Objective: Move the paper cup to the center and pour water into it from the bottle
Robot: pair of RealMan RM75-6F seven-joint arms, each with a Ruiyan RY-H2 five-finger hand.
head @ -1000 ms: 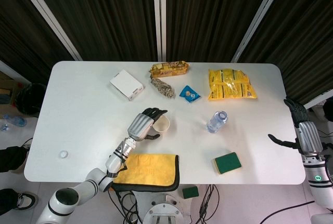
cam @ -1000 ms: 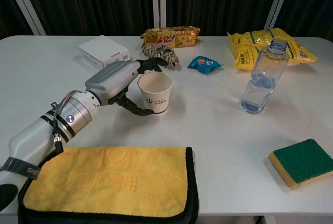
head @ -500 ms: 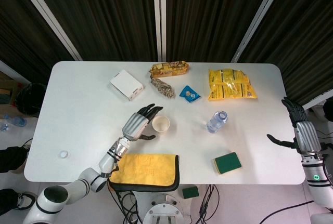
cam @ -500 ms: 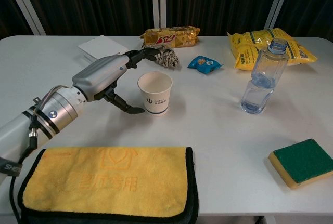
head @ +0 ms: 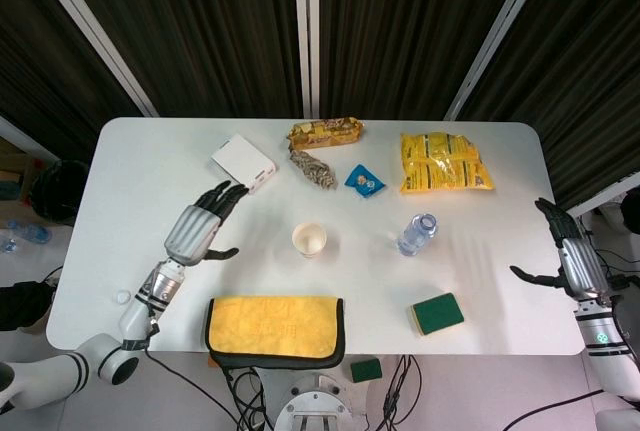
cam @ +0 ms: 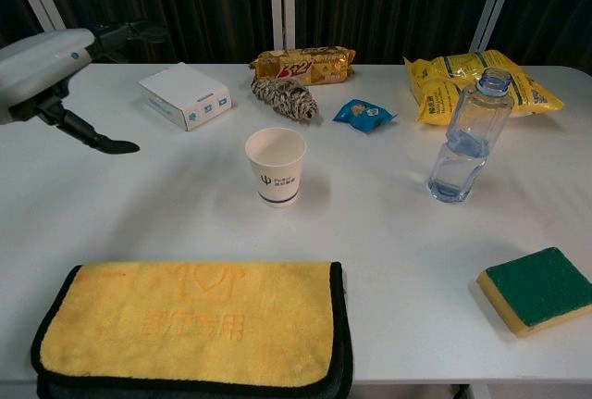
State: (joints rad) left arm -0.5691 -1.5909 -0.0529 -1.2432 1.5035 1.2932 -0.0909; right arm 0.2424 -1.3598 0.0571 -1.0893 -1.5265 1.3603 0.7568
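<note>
The white paper cup [head: 309, 240] [cam: 276, 165] stands upright and empty near the middle of the white table [head: 150, 181], with nothing touching it. An uncapped clear water bottle [head: 416, 234] [cam: 469, 136], partly filled, stands upright to the cup's right. My left hand [head: 199, 226] [cam: 57, 68] hovers well to the left of the cup, fingers spread, holding nothing. At the table's right edge my right hand [head: 561, 254] is open and empty, seen only in the head view.
A yellow cloth [head: 275, 326] [cam: 190, 329] on a black pad lies at the front. A green sponge [head: 436, 313] [cam: 537, 287] sits front right. Along the back are a white box [head: 243, 162], snack packets [head: 325, 132], a blue sachet [head: 365, 181] and a yellow bag [head: 443, 162]. A bottle cap [head: 122, 297] lies front left.
My left hand let go of the cup and drew back to the left, away from it. The cup stays standing in place. My right hand shifted slightly.
</note>
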